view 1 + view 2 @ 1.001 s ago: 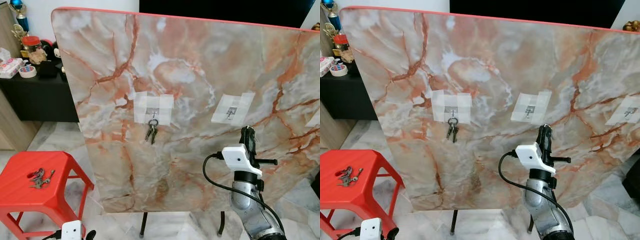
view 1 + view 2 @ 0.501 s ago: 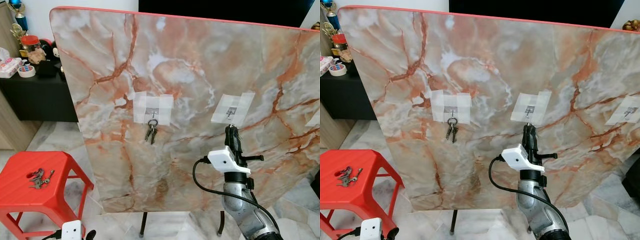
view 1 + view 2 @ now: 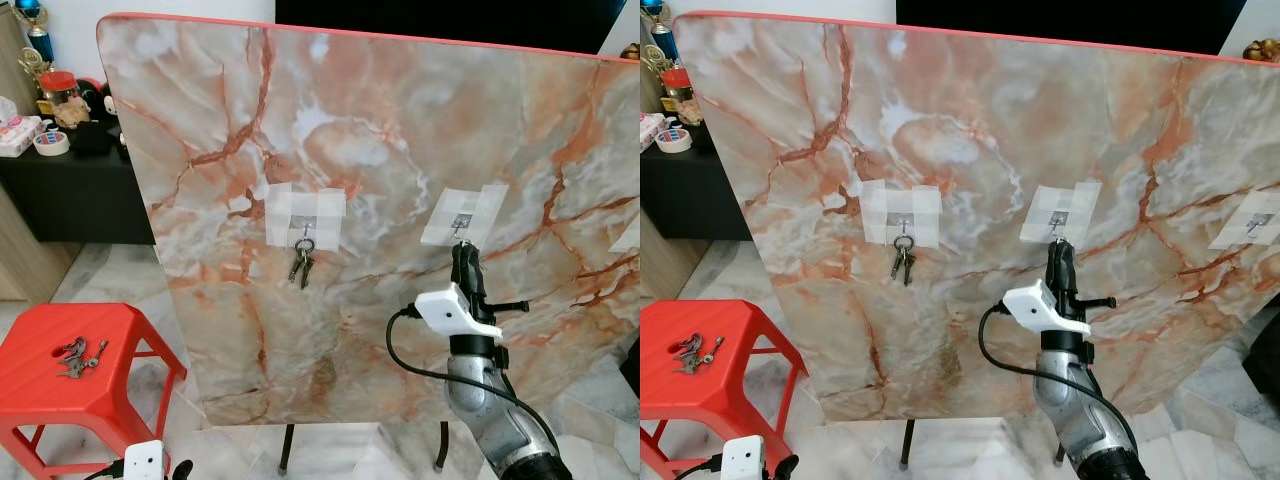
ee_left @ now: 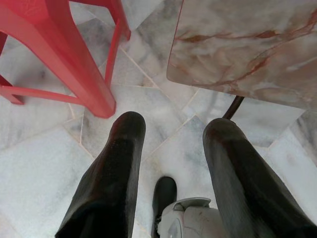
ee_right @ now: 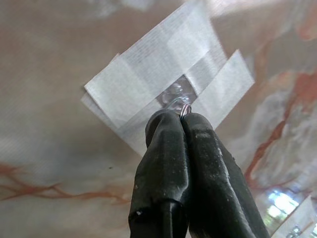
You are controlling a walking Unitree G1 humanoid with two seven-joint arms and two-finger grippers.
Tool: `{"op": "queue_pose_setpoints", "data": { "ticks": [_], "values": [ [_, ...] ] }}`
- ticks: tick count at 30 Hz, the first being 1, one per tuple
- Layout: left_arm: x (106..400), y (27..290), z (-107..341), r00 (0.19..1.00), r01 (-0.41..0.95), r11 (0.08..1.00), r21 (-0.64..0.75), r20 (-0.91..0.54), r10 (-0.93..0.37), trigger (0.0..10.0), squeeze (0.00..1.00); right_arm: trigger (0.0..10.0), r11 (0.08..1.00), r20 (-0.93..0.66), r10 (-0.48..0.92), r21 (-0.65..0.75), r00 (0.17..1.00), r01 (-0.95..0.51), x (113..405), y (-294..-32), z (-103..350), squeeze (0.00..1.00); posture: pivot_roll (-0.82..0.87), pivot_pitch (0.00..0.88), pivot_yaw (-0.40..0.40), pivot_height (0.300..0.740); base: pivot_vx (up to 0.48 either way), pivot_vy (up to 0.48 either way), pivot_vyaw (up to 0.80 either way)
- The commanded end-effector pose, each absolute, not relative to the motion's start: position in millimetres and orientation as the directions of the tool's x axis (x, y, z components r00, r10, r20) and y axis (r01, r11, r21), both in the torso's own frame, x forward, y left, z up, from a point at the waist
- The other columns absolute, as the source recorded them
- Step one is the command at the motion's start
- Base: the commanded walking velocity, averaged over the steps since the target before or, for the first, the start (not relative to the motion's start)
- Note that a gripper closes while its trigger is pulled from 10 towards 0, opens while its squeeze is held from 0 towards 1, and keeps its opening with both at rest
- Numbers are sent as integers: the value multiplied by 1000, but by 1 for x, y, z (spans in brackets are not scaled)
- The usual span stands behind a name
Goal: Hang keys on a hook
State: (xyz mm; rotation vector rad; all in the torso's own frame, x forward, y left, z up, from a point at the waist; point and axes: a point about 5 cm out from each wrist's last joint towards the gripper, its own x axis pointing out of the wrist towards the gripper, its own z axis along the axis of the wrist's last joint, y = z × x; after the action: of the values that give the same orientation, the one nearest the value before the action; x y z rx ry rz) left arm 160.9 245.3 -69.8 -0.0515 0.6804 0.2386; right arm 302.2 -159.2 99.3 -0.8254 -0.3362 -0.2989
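Right hand (image 5: 182,119) clenched on the thin key ring (image 5: 185,110) just under the taped hook (image 5: 174,94); light, stiff, slippery metal, best pinched by the ring.

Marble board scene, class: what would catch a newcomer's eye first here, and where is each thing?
The big upright marble-patterned board dominates, with a bunch of keys hanging from its left taped hook. The right tool reaches up to the middle taped hook, shut on a key ring. More keys lie on a red stool at lower left.
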Motion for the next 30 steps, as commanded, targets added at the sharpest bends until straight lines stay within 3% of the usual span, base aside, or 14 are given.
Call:
{"op": "queue_pose_setpoints", "data": {
  "ticks": [1,30],
  "values": [
    [161,242,-71,749,-230,973,29,-632,196,10000,0,10000,640,383,-141,-668,913,380,306,-163,99,0,55,23,-120,740,0,0,0],
    [163,243,-69,758,-232,972,26,-621,198,10000,0,10000,632,325,-142,-697,935,338,313,-161,94,0,55,38,-120,740,0,0,0]
  ]
}}
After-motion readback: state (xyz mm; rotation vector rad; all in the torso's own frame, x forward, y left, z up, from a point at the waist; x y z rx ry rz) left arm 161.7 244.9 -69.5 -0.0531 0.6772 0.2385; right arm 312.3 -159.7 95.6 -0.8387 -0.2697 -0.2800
